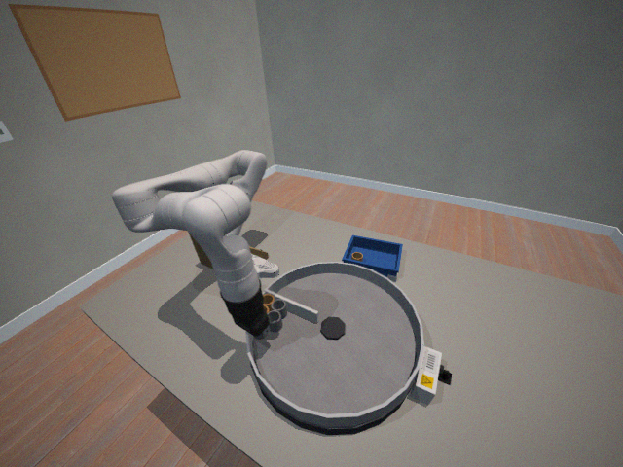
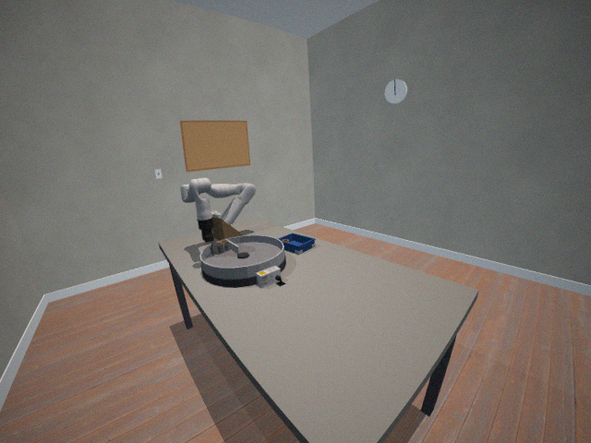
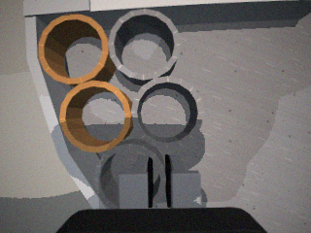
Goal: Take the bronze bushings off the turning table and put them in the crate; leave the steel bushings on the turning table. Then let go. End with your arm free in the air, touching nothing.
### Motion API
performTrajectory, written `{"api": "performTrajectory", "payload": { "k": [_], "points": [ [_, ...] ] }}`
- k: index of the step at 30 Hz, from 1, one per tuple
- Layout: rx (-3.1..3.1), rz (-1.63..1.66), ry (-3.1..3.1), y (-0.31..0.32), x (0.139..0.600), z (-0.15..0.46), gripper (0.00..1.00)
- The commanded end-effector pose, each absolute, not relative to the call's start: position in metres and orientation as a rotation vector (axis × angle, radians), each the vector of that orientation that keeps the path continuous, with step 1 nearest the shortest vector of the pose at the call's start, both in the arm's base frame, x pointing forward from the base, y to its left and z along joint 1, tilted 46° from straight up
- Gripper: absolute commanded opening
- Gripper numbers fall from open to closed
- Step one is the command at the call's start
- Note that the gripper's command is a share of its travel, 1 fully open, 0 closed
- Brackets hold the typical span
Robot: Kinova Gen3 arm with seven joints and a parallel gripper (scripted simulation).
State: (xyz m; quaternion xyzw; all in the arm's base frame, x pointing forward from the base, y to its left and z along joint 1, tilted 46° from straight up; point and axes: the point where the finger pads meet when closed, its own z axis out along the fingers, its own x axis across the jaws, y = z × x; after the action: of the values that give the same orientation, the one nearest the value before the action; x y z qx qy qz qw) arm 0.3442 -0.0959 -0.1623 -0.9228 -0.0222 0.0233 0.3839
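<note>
Two bronze bushings stand together on the turning table (image 1: pixel 362 372) (image 2: pixel 259 245), by its wall: one (image 3: pixel 55 49) at the upper left of the wrist view, the other (image 3: pixel 72 116) below it. Two steel bushings stand beside them, one (image 3: pixel 128 39) at the top and one (image 3: pixel 191 114) below. A third, shaded steel bushing (image 3: pixel 109 170) is partly hidden by my fingers. My gripper (image 3: pixel 158 173) (image 1: pixel 262 334) is shut on this bushing's right wall, low at the table. The blue crate (image 1: pixel 380 259) (image 2: pixel 306 247) holds one bronze bushing (image 1: pixel 351 256).
A pale guide bar (image 1: pixel 302 308) reaches inward from the table's wall, just behind the bushings. A dark hub (image 1: pixel 333 327) is at the table's centre. A raised wall rings the table. A white control box (image 1: pixel 426 374) (image 2: pixel 268 276) is on its outer side. The crate stands behind the table.
</note>
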Motion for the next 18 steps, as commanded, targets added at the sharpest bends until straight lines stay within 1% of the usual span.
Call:
{"api": "performTrajectory", "payload": {
  "k": [1,18],
  "points": [
    [-2.354,0.058,-0.056,-0.097,0.3445,-0.1618,0.0],
    [-2.346,0.04,-0.115,-0.0967,0.3474,-0.1618,0.0]
  ]
}}
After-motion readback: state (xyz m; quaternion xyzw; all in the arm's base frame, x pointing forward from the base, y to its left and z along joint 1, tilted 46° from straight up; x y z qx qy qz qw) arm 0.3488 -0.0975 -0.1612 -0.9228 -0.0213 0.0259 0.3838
